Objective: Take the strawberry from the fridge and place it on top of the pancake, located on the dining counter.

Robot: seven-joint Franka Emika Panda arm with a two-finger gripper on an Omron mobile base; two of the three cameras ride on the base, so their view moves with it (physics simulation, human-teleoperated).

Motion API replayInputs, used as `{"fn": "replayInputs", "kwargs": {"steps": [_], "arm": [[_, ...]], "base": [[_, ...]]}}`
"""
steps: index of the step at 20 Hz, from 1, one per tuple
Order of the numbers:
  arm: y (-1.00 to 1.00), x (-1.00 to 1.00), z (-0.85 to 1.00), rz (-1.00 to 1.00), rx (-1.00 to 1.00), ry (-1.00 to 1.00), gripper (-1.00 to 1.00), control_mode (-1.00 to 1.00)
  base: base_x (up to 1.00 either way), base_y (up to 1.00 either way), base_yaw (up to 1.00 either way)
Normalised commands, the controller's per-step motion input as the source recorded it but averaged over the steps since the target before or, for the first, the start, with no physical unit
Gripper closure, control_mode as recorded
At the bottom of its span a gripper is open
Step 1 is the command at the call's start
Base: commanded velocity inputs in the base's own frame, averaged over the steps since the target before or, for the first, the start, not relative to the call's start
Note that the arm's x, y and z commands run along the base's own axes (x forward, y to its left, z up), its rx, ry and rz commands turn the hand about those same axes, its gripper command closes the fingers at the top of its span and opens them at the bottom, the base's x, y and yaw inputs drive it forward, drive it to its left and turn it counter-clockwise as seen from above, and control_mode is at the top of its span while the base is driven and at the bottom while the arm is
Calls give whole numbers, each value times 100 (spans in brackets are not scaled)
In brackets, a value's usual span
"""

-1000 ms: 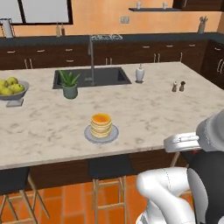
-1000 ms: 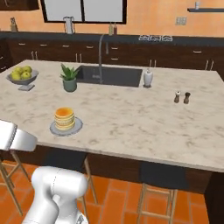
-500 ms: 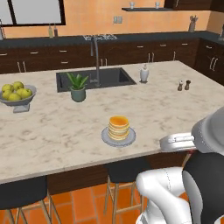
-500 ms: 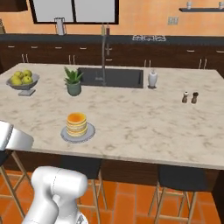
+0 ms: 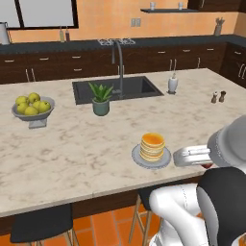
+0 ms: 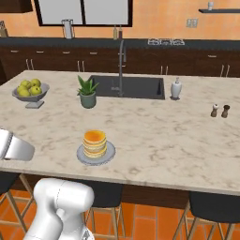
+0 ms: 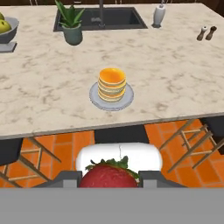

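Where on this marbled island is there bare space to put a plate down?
The beige marbled stone counter lies bare to the right of the golden pancake stack on its grey plate, up to the small salt and pepper shakers. Another bare patch runs between the grey bowl of yellow-green fruit and the pancakes. It is crowded around the dark sink, by the potted plant and white dispenser.

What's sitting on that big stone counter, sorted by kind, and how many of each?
Pancake stack on a plate: 1
Fruit bowl: 1
Potted plant: 1
Soap bottle: 1
Shakers: 2
Total: 6
The strawberry is in the gripper, not on the counter.
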Motion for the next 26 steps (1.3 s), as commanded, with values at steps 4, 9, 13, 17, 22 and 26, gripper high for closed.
{"fn": "replayInputs", "kwargs": {"steps": [4,9,13,17,22,26], "arm": [[0,0,0,0,0,0,100,100],[0,12,0,0,0,0,100,-100],[0,85,4,0,0,13,100,-100],[-22,99,0,3,1,5,100,-100],[-40,100,-3,9,4,8,100,-100],[-47,100,-44,9,6,11,100,-100]], "base": [[71,0,0],[52,0,0],[0,0,0],[0,0,0],[0,0,0],[0,0,0]]}}
